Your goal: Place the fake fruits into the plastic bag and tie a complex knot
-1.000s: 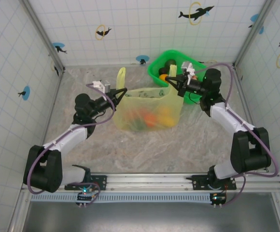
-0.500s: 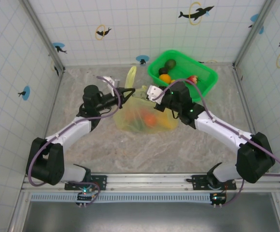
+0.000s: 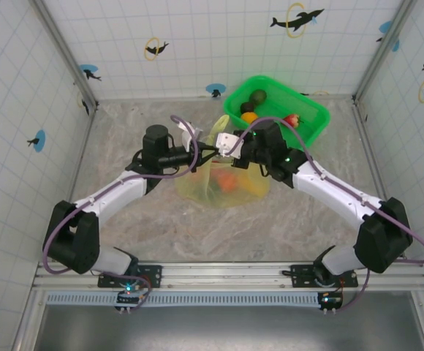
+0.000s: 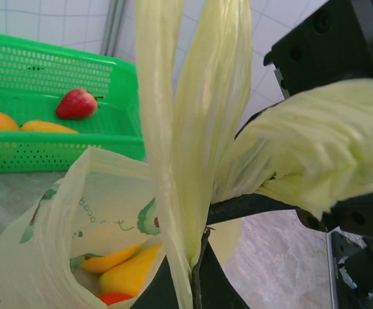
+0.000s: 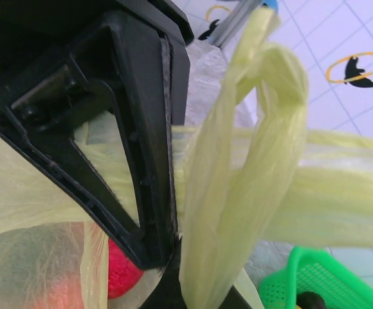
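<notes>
The pale yellow-green plastic bag (image 3: pixel 230 186) sits mid-table with orange, yellow and red fake fruits (image 3: pixel 229 181) inside. My left gripper (image 3: pixel 212 149) and right gripper (image 3: pixel 225 144) meet tip to tip just above the bag's mouth. The left gripper (image 4: pixel 196 261) is shut on one upright handle strip (image 4: pixel 186 129). The right gripper (image 5: pixel 186 257) is shut on the other strip (image 5: pixel 251 161). The two strips cross each other between the grippers. No knot is visible. A yellow fruit (image 4: pixel 125 270) and a red one (image 5: pixel 119 270) show through the bag.
A bright green basket (image 3: pixel 307 110) stands at the back right, holding a dark green fruit (image 3: pixel 258 96), an orange one (image 3: pixel 250 117) and a red one (image 3: pixel 292 119). Tiled walls close in the marble table on three sides.
The right arm swung left from beside the basket to the bag's mouth. The left gripper moved right with its strip. The handles now cross and the bag's mouth is pulled narrower.
</notes>
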Tool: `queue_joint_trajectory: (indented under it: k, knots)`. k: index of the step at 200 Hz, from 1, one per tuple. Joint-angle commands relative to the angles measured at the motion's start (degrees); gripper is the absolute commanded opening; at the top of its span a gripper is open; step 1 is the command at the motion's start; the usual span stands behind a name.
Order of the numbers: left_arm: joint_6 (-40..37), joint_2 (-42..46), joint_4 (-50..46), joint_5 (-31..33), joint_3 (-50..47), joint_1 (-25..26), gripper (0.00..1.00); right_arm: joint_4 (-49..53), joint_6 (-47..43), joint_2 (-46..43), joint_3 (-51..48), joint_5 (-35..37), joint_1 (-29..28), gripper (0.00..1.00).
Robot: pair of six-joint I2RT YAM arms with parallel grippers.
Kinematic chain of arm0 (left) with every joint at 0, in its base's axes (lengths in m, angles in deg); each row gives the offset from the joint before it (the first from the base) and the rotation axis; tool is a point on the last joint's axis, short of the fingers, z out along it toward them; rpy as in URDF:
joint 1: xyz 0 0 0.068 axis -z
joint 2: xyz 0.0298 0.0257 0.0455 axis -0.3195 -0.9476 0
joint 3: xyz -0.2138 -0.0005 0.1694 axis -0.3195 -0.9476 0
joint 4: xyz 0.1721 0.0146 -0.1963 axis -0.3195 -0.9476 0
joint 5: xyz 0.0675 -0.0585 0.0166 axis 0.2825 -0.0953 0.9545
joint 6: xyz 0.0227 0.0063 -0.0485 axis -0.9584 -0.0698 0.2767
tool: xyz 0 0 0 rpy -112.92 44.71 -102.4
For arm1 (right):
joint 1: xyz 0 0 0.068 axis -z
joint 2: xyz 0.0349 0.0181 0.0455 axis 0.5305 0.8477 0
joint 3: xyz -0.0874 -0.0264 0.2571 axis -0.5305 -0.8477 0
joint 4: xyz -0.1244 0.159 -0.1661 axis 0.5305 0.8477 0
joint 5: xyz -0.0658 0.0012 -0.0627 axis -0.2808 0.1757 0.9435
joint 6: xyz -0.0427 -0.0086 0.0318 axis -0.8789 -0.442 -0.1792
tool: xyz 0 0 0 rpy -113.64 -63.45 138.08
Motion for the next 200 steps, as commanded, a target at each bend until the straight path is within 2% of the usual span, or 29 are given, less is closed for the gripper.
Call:
queue_joint_trajectory:
  k: [1, 70, 74, 113, 163, 175, 200]
  knots:
    - [-3.08, 0.2, -1.73, -2.84, 1.15, 0.45, 0.0, 4.96, -1.34, 2.32, 4.23, -3.18, -0.03, 0.0]
    - [-5.79, 2.74, -2.31, -2.12, -0.29, 0.49, 0.05, 9.66, -2.22, 3.2, 5.37, -7.77, 0.71, 0.0]
    - [-6.01, 2.85, -2.37, -2.06, -0.37, 0.43, 0.05, 9.88, -2.4, 3.11, 5.37, -9.76, 0.7, 0.0]
    - [-6.46, 3.38, -2.19, -2.54, -0.8, 0.56, 0.08, 11.65, -2.77, 2.77, 5.28, -13.45, 1.36, 0.0]
    - [-7.89, 4.7, -1.42, -3.03, -2.23, 1.05, 0.2, 15.26, -3.36, 3.46, 6.77, -17.59, 1.85, 0.0]
    - [-7.98, 4.63, -1.48, -1.81, -2.41, 1.05, 0.19, 15.17, -3.19, 3.33, 6.69, -17.62, 1.84, 0.0]
    - [-8.82, 4.7, -2.95, 1.8, -2.05, 0.99, 0.01, 14.7, -2.55, 2.7, 6.41, -14.88, 1.94, 0.0]
